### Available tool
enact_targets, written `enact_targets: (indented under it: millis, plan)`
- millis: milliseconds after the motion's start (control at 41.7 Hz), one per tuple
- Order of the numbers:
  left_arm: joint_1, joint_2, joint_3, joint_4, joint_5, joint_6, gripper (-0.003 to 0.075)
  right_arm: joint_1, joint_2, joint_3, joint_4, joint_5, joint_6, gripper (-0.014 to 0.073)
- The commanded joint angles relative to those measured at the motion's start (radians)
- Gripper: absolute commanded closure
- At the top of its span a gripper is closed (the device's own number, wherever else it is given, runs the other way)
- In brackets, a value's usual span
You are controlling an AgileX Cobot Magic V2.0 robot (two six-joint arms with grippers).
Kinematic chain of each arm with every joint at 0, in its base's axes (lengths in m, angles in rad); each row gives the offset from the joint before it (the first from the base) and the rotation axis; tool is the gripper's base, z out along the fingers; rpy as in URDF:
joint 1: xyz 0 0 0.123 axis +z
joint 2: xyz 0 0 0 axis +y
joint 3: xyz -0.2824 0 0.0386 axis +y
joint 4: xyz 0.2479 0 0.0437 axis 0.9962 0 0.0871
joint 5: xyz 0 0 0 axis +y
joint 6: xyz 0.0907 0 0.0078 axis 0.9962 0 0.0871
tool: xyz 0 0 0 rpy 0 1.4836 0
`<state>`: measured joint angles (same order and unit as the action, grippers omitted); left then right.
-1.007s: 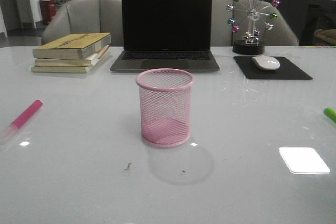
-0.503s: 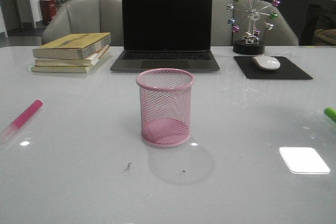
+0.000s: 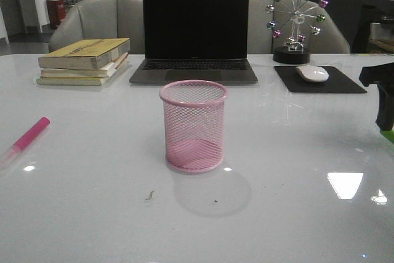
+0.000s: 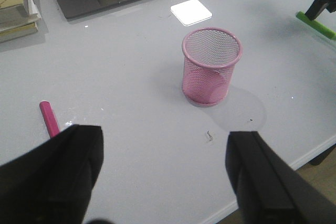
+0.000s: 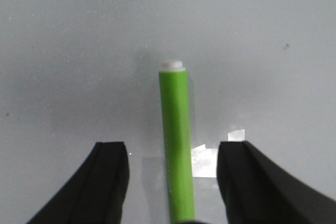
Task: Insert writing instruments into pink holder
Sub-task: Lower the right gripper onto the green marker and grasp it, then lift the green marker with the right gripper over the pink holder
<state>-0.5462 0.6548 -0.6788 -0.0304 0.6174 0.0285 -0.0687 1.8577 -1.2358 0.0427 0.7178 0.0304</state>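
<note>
The pink holder [image 3: 194,126] stands upright and empty at mid-table, also seen as a mesh cup [image 4: 211,66] in the left wrist view. A magenta marker [image 3: 28,138] lies flat near the left table edge. At the far right edge lies the lime green marker [image 5: 176,129], whitish end pointing away from the wrist. My right gripper [image 5: 173,153] is open just above it, one finger on each side, not touching; from the front it shows as a dark shape [image 3: 381,97]. My left gripper [image 4: 165,148] hangs open over bare table, the magenta marker [image 4: 50,119] just beyond its finger.
Behind the holder sit a laptop [image 3: 195,35], a stack of books [image 3: 83,61], a mouse [image 3: 312,73] on a black pad, and a ferris-wheel ornament [image 3: 295,23]. Grey chairs stand past the far edge. The near table edge shows in the left wrist view.
My right gripper has come into the front view at the right edge and now sits over the green marker. The holder and the magenta marker have not moved.
</note>
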Motion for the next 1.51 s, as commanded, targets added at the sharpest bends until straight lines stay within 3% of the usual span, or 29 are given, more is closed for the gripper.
enact_targets:
  millis: [0,671,935,1126,1270,1486]
  plan:
    - [-0.008,0.004,-0.028,-0.008,-0.076,-0.004,0.018,-0.004,-0.012,-0.06,0.001,-0.025,0.004,0.0106]
    - [-0.008,0.004,-0.028,-0.008,-0.076,-0.004,0.0213,-0.004,0.131,-0.196,0.0,0.084,-0.041,0.0115]
    - [-0.008,0.004,-0.028,-0.008,-0.076,-0.004,0.0213,-0.004,0.131,-0.196,0.0,0.084,-0.041,0.0458]
    - [-0.008,0.004,-0.028,-0.008,-0.076,-0.004,0.0213,0.007,0.095,-0.184,0.001,0.074,-0.041,0.0473]
    - [-0.008,0.004,-0.028,-0.008,-0.076,-0.004,0.0213,0.05,-0.02,-0.105,0.002,-0.056,-0.041,0.0473]
    - [-0.008,0.004,-0.028,-0.008,-0.076,-0.004,0.0213,0.198,-0.273,0.105,0.002,-0.432,-0.041,0.0473]
